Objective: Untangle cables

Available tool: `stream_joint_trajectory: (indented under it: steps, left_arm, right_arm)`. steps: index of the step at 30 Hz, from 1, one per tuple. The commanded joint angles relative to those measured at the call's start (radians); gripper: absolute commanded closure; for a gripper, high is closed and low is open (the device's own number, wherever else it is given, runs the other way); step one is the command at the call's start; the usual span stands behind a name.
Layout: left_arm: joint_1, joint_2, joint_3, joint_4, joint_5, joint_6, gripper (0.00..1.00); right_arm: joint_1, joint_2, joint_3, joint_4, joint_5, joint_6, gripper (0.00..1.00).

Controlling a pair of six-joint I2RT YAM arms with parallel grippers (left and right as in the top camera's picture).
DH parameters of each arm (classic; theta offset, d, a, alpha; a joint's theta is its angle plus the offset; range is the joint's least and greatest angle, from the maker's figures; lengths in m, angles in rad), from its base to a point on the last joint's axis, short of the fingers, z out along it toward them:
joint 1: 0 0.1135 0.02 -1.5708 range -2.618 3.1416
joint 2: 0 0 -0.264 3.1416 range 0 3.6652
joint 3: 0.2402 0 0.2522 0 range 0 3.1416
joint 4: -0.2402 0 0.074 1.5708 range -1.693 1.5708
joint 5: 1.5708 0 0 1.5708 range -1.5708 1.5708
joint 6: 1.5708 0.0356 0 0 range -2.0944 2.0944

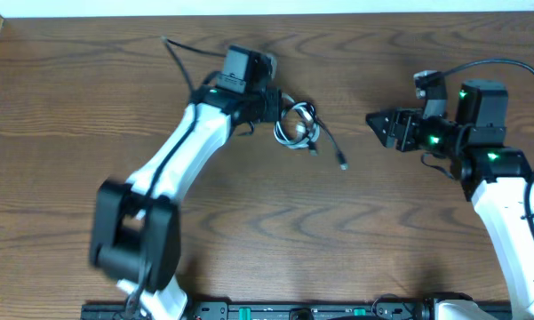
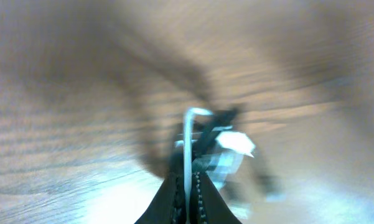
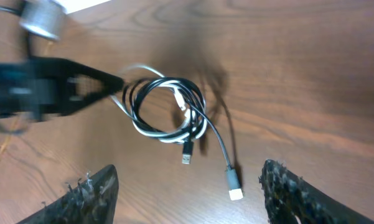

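Note:
The black cable (image 1: 330, 142) and the white cable (image 1: 282, 133) hang coiled together in one loose tangle above the wooden table, just right of centre toward the back. My left gripper (image 1: 278, 110) is at the tangle's left edge, shut on the white cable (image 2: 188, 143), which runs up between the pressed jaws (image 2: 188, 186) in the blurred left wrist view. The right wrist view shows the tangle (image 3: 168, 106), a black plug (image 3: 187, 154) and a grey plug (image 3: 234, 185) trailing toward me. My right gripper (image 1: 375, 119) stands open to the right of the tangle, apart from it, holding nothing.
A thin dark wire (image 1: 176, 55) trails from the left arm toward the back left. The table's back edge (image 1: 267, 12) meets a white wall. A black rail (image 1: 275, 311) runs along the front edge between the arm bases.

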Motion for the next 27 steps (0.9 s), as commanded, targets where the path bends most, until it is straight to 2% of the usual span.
stream_joint_trajectory:
  steps: [1, 7, 17, 22, 27]
  left_arm:
    - [-0.005, -0.111, 0.018, 0.001, 0.1, 0.012, 0.92]
    - [-0.005, -0.153, 0.018, 0.001, 0.185, -0.002, 0.93]
    - [-0.004, -0.228, 0.018, 0.077, 0.216, -0.011, 0.93]
    - [-0.005, -0.263, 0.018, 0.084, 0.279, -0.059, 0.92]
    - [-0.005, -0.265, 0.018, 0.105, 0.34, -0.063, 0.93]
  right_arm:
    - [0.048, 0.019, 0.018, 0.071, 0.008, 0.14, 0.34]
    - [0.135, 0.062, 0.018, 0.188, 0.092, 0.327, 0.4]
    - [0.201, 0.153, 0.018, 0.236, 0.111, 0.365, 0.39]
    - [0.217, 0.194, 0.018, 0.32, 0.111, 0.366, 0.39]
    - [0.274, 0.285, 0.018, 0.437, 0.107, 0.428, 0.41]
